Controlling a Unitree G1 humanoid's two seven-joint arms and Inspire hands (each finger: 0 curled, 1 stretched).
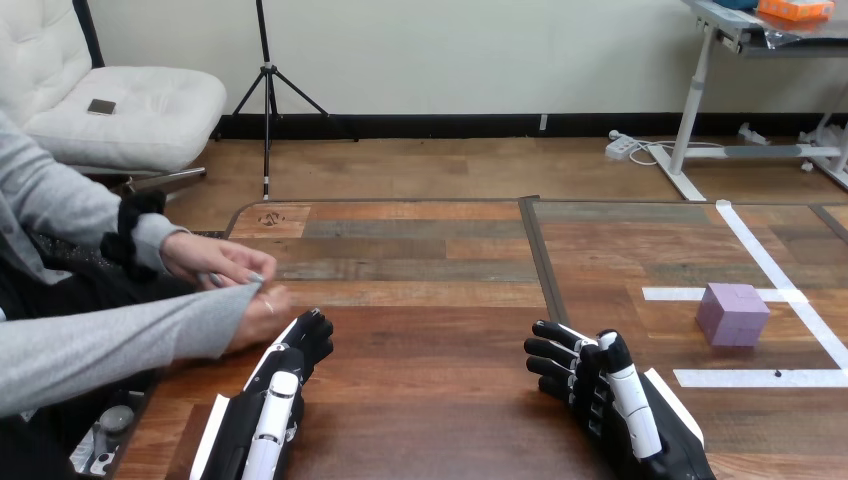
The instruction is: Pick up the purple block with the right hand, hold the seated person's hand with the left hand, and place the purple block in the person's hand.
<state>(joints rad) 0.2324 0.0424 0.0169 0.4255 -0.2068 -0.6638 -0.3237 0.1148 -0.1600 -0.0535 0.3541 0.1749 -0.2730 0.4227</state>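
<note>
Nearest, left hand [285, 375] relaxed, empty, fingertips [316, 320] just beside person's hands [255, 300]; right hand [605, 390] loosely spread, empty. Purple block [733, 314] on table [430, 400] to its right, between white tape lines [745, 378].

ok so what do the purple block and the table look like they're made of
Purple block: probably foam or matte plastic; its faces are flat and dull, with no glare. Table: wood planks or a wood-print laminate; grain and plank seams show in mixed browns, with a faint sheen. White strips near the block look like tape.
</note>
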